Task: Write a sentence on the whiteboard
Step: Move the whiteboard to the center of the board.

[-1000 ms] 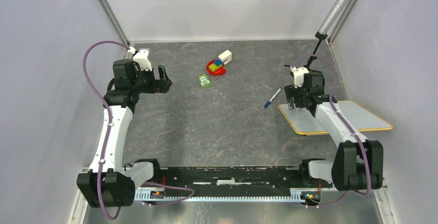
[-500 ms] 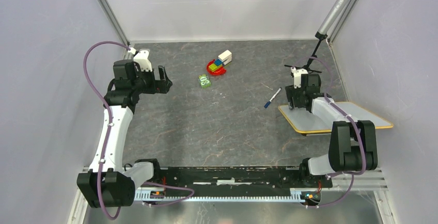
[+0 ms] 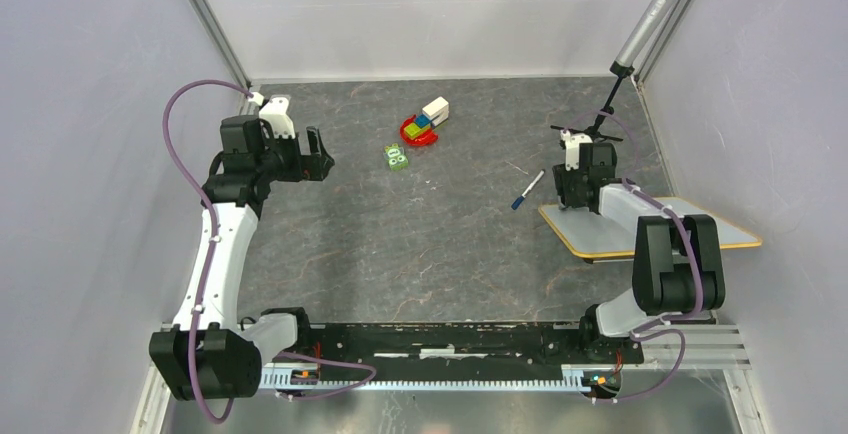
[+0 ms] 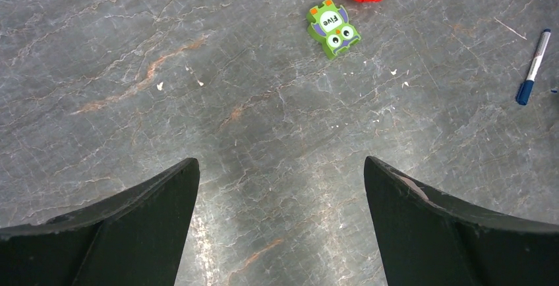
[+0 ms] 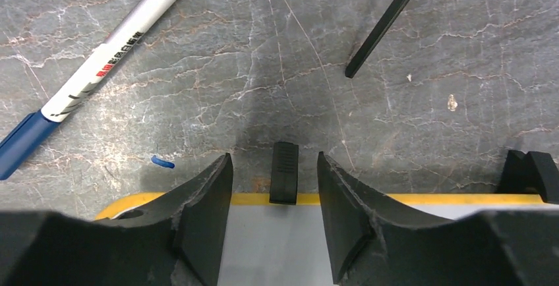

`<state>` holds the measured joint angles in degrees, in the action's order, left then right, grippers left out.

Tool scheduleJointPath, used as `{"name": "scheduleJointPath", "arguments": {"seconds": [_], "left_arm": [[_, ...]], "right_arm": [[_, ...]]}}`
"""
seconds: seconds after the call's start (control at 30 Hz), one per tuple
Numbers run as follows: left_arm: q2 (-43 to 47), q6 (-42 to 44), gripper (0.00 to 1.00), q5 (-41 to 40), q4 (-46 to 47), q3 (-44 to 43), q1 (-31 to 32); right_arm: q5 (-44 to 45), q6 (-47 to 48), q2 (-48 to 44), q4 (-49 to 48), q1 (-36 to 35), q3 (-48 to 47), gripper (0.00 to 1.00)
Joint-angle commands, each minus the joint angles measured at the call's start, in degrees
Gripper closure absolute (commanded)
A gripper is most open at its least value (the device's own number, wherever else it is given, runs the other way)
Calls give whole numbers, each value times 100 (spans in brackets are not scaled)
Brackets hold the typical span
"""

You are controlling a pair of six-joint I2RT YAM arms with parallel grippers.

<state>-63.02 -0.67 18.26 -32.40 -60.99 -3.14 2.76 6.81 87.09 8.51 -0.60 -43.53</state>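
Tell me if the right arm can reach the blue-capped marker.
Probably yes: the marker lies on the bare table close beside the right hand, with nothing between them.

A dark grey tabletop [image 3: 420, 244] with a marbled stone pattern and thin rusty veins fills the enclosure. Plain pale lilac walls [image 3: 90, 104] close it in on the left, back and right. A slim metal post [image 3: 208, 19] rises in the back left corner, and a grey tube [image 3: 655, 9] leans in the back right one. A black rail [image 3: 500, 339] runs along the near edge. The light is soft and even.
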Motion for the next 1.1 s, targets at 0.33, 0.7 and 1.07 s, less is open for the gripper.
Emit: {"name": "scheduleJointPath", "arguments": {"seconds": [0.33,0.7,1.07], "left_arm": [[20,-305,0,-40,246,-45,5],[-22,-320,0,-60,244,-44,3],[-67,-329,0,100,228,-18,7]], "right_arm": [[-221,-131,338,554,23,55,81],[-865,198,-1,777,-341,356,100],[-1043,1251,55,1050,-1628,150,100]]}}
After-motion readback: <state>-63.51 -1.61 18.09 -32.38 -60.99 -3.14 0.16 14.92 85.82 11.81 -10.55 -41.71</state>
